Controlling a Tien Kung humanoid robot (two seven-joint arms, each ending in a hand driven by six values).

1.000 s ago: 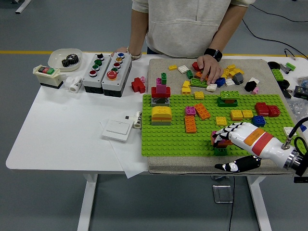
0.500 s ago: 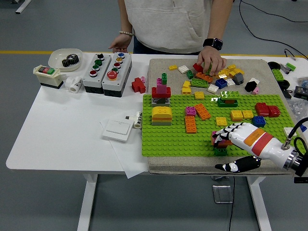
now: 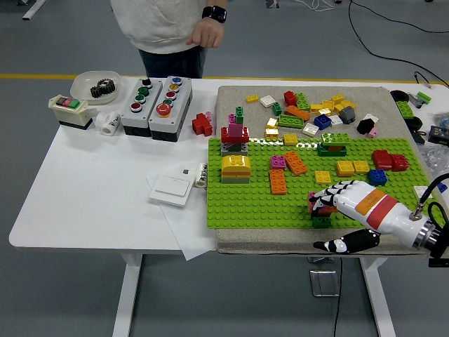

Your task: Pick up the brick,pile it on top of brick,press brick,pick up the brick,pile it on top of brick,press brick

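Observation:
My right hand [image 3: 330, 199] lies fingers-down over a small brick stack [image 3: 320, 210] at the front right of the green baseplate [image 3: 245, 200]. Red and pink show under the fingers, with a dark green brick at the bottom. The fingers are curled over the stack's top; its upper face is hidden. The thumb [image 3: 347, 243] hangs over the mat's front strip. Loose bricks [image 3: 309, 109] lie scattered on the grey mat behind the plate. My left arm is out of sight.
Other builds stand on the plate: a yellow-topped block [image 3: 236, 168], a red-pink tower [image 3: 235, 133], orange bricks [image 3: 278, 181], red bricks [image 3: 389, 159]. Two button boxes [image 3: 156, 102], a white switch [image 3: 171, 189] and a dish with a gear [image 3: 95, 87] sit left. A person [image 3: 168, 28] stands behind the table, left of centre.
The person's hand has left the loose bricks at the back, and the person has stepped away to the left. My right hand has stayed on the stack.

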